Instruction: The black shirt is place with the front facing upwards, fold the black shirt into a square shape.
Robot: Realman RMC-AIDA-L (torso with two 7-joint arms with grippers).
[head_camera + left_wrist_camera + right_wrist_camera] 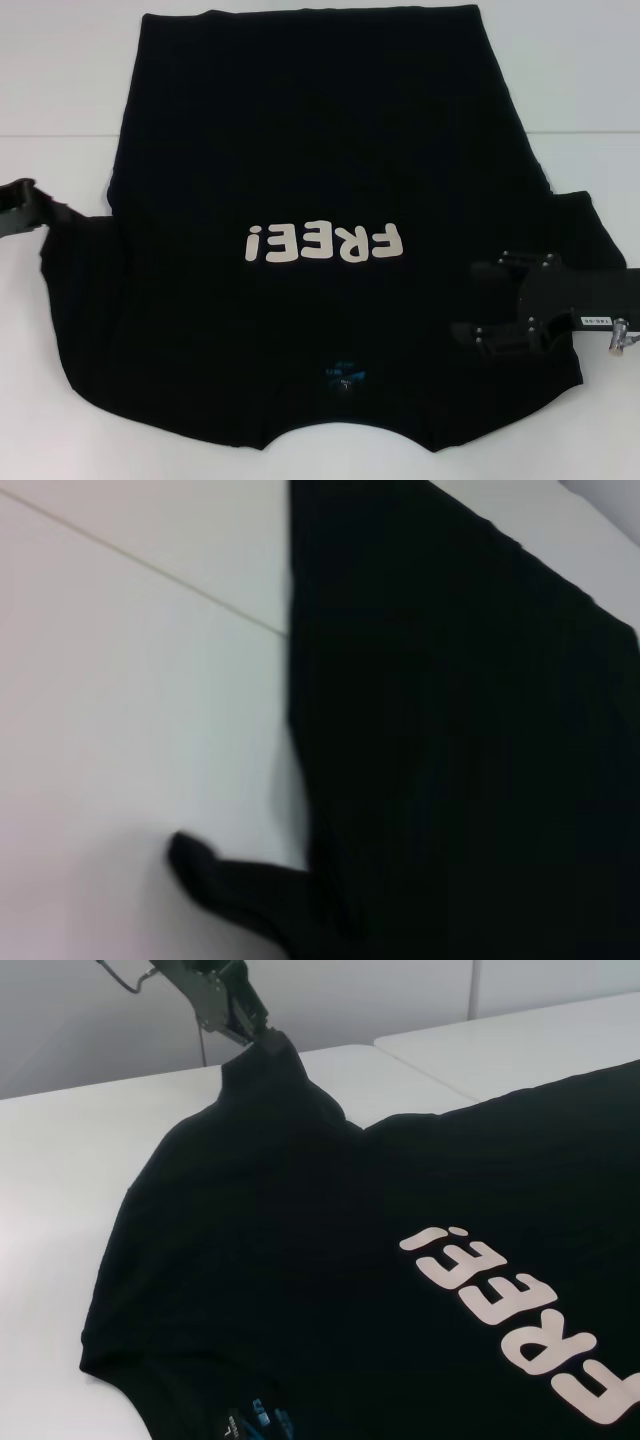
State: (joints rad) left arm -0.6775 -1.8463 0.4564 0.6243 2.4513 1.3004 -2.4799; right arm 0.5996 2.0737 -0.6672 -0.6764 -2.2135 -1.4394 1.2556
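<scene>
The black shirt (pixel 320 250) lies flat, front up, on the white table (pixel 60 70), collar nearest the robot. The left gripper (pixel 262 1040) has its fingers clamped on the left sleeve tip, apparently to fold it inward. The right gripper (pixel 490 300) sits over the right sleeve; its fingers are open. White "FREE!" lettering (pixel 325 242) crosses the chest.

The white table (pixel 60 70) has a thin line running across its top. 1 thing lies right on it: the black shirt (pixel 320 150), spread out flat, its white "FREE!" letters (pixel 325 243) facing up.
</scene>
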